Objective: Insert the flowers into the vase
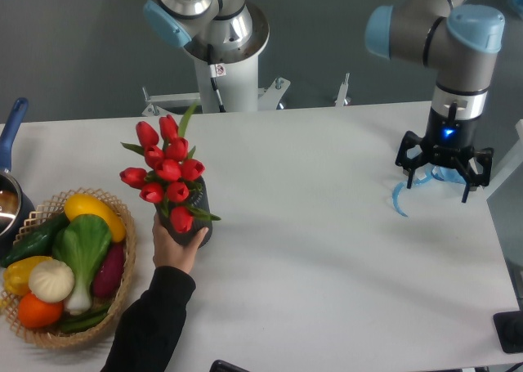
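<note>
The flowers (166, 171), a bunch of red tulip buds with green leaves, stand in the dark grey vase (198, 217), of which only a strip shows below them. A person's hand (173, 243) grips the vase at the left-centre of the table. My gripper (445, 176) hangs far off at the right side of the table, open, with nothing between its fingers.
A wicker basket (124, 262) of vegetables sits at the front left. A dark pot with a blue handle (11, 127) is at the left edge. A light blue ribbon (400, 200) lies under my gripper. A second arm's base (221, 53) stands behind the table.
</note>
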Tool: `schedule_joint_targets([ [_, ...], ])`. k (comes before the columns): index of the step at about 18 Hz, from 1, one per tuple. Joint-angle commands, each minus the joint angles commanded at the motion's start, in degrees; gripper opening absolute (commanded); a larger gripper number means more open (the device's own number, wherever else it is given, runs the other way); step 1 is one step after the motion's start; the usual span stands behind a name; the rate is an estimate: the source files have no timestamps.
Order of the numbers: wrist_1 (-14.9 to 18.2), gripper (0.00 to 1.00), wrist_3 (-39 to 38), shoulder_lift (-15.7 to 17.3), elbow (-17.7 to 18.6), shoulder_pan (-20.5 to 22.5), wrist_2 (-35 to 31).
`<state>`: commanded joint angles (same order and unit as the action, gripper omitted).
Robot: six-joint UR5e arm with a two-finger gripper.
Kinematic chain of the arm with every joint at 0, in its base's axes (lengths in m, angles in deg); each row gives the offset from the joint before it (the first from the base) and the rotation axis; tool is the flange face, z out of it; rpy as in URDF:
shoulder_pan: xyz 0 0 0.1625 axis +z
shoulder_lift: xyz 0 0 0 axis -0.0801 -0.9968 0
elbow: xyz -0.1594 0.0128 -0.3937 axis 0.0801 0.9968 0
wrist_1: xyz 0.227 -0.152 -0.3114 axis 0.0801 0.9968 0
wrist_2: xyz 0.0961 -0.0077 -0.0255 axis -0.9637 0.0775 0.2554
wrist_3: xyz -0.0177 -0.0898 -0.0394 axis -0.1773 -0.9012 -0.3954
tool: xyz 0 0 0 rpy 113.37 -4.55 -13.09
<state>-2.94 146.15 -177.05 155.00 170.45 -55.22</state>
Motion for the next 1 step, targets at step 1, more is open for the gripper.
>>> schedule_joint_targets([
  [1,0.4,1.0,0.0,0.1,0.0,-0.1,-0.4],
])
